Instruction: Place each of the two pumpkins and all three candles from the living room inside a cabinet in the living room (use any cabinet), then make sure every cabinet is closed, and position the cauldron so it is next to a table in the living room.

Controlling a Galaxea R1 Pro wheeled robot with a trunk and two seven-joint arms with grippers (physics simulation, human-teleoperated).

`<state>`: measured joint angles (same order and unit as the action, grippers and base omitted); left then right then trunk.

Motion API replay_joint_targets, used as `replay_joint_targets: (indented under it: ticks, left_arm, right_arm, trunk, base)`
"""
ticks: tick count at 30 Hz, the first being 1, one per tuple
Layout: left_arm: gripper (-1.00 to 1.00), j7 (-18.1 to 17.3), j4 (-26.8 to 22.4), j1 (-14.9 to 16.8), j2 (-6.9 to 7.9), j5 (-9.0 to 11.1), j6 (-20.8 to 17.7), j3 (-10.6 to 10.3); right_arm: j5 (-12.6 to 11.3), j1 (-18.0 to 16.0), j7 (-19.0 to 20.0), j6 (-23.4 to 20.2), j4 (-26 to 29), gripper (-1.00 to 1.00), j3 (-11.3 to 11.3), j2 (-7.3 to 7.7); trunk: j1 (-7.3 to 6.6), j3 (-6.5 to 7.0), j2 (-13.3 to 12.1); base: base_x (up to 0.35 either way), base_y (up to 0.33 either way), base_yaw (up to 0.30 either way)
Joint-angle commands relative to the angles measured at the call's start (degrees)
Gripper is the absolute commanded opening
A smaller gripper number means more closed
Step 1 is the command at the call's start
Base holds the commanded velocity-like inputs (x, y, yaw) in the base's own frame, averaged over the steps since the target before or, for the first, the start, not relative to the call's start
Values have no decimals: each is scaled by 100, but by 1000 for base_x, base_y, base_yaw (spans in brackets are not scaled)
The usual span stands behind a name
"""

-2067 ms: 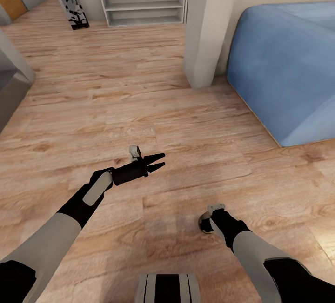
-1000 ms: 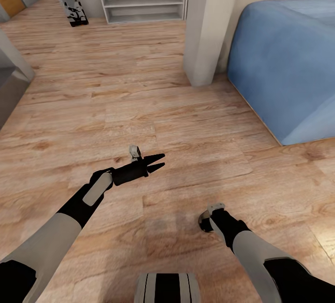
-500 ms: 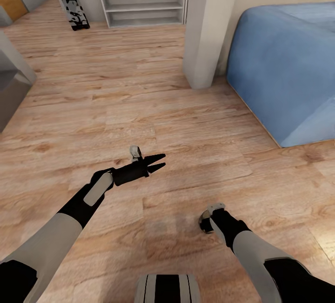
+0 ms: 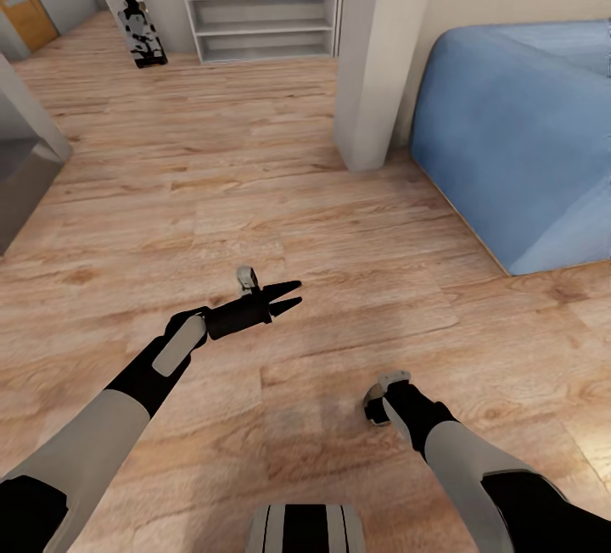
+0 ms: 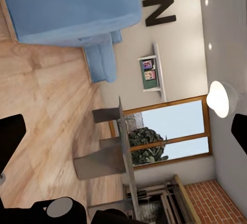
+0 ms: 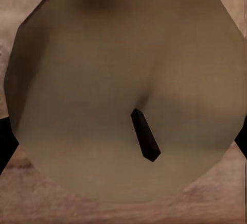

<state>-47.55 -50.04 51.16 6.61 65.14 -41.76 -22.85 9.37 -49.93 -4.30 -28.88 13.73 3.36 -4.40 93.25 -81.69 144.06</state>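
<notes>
Right now my right hand (image 4: 379,404) is clamped on a candle (image 6: 123,92), wick (image 6: 145,135) toward the wrist camera, so its long axis runs along my fingers. My left hand (image 4: 286,298) is spread, holding nothing, pointing toward two o'clock. I judge this the carrying step: next comes finding the cabinet. Ahead, bare floor (image 4: 255,163); pillar (image 4: 373,53) at twelve, blue sofa (image 4: 518,129) at two.
</notes>
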Motion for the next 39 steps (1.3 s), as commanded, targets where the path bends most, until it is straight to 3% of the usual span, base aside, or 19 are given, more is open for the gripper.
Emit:
replay_joint_targets:
  ticks: [1, 8, 16, 29, 33, 39]
  left_arm:
    - [100, 0, -2, 0, 0, -2, 1, 0]
    - [100, 0, -9, 0, -2, -3, 1, 0]
    - [100, 33, -37, -1, -4, -37, -6, 0]
    - [100, 665, -68, 0, -10, -31, -93, 0]
    - [100, 684, -81, 0, -10, -25, -103, 8]
    - [100, 686, -78, 0, -5, -16, -104, 18]
  right_arm:
    - [-4, 1, -1, 0, -2, -100, -2, 0]
    - [-3, 1, -1, -4, -2, -100, -2, 0]
    - [-4, 1, -1, -4, 1, -100, -4, 0]
    - [3, 1, -1, -387, 61, -100, -17, 18]
    - [3, 1, 1, -397, 242, -100, -21, 126]
    - [3, 1, 12, -409, 490, -100, -12, 166]
  trunk:
    - [-2, 23, -2]
    - [-10, 89, -6]
    - [-30, 266, -16]
    - [-64, 554, -34]
    - [-74, 643, -39]
    - [-90, 776, -47]
  base:
    - [0, 0, 0]
    - [0, 0, 0]
    - [0, 0, 0]
    - [0, 0, 0]
    - [0, 0, 0]
    - [0, 0, 0]
